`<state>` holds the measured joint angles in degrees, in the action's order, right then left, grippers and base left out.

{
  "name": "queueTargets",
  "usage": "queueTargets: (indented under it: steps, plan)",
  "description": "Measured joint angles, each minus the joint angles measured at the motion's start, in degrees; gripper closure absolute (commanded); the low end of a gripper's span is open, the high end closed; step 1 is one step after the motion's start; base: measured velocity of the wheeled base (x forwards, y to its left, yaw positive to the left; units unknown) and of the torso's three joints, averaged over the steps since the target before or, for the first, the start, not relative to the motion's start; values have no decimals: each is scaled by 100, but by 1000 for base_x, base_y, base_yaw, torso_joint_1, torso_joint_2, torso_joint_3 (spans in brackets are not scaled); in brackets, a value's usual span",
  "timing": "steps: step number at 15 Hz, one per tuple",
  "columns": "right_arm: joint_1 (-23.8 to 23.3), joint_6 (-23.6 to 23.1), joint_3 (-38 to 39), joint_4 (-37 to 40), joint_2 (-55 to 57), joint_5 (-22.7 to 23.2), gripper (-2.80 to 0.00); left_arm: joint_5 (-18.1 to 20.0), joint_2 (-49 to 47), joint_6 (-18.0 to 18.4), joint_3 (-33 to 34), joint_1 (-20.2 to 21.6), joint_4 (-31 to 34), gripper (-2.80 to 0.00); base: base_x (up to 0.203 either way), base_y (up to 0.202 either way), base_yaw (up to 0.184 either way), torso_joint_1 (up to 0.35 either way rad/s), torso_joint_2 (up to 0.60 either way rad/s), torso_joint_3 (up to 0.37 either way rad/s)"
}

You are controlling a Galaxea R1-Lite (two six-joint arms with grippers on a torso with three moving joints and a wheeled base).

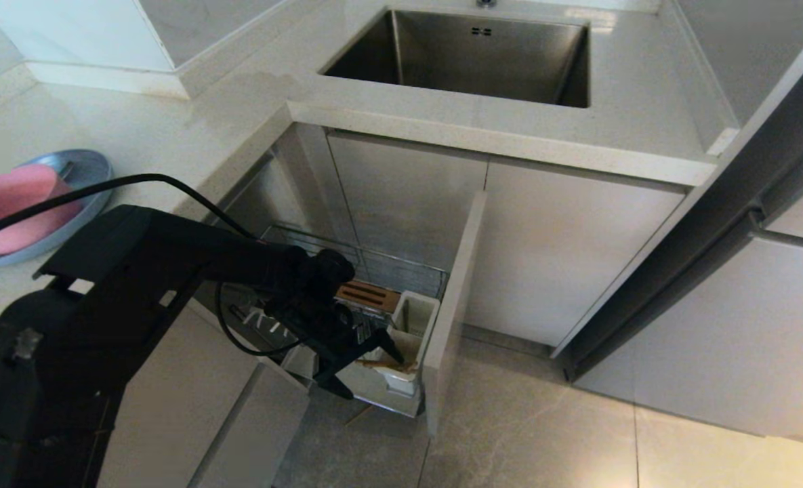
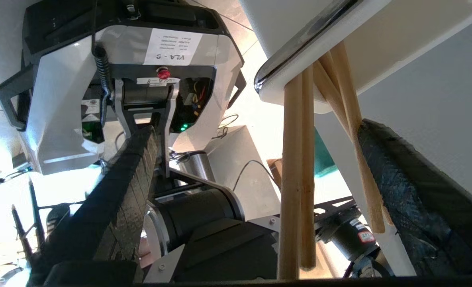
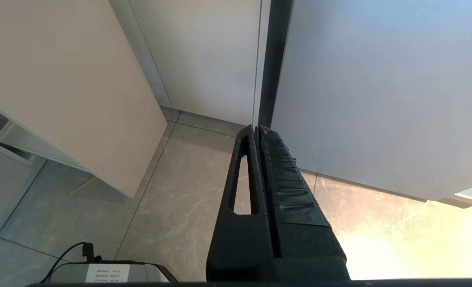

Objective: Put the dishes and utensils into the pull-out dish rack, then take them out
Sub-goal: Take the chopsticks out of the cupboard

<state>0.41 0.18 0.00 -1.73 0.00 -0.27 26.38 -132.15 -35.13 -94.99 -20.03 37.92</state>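
The pull-out dish rack (image 1: 401,266) stands drawn out below the counter, with its wooden strip (image 1: 367,295) and white utensil cup (image 1: 416,317) showing. My left gripper (image 1: 367,369) reaches down at the cup, open. In the left wrist view the wooden chopsticks (image 2: 295,179) stick out of the cup (image 2: 379,52) between my spread fingers (image 2: 120,191), touching neither pad. A shiny chrome strip (image 2: 299,46) runs along the cup's edge. The light-blue plate (image 1: 93,169) lies on the counter at the left with the pink bowl (image 1: 15,203) on it. My right gripper (image 3: 257,131) hangs shut above the floor.
The rack's beige front panel (image 1: 452,305) juts out to the right of my left gripper. The steel sink (image 1: 476,61) is set in the counter behind. Closed cabinet doors (image 1: 564,257) and a tall panel stand at the right over tiled floor (image 1: 543,434).
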Motion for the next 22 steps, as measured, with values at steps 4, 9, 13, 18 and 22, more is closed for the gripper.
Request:
queueTargets:
  steps: [4,9,13,18,22]
  plan:
    - [0,-2,0,0,0,0,0,-9,-7,-1,0,0,10,0,0,0,0,0,0,0]
    - [1,0,0,0,0,0,0,10,1,10,6,-7,9,0,0,0,0,0,0,0]
    - [0,0,0,2,0,0,0,0,4,3,6,0,2,0,0,0,0,0,0,0]
    - [0,-1,0,0,0,2,0,-21,141,-10,4,0,19,0,0,0,0,0,0,0]
    - [0,0,0,0,0,0,0,-253,565,-11,-10,-2,17,0,0,0,0,0,0,0]
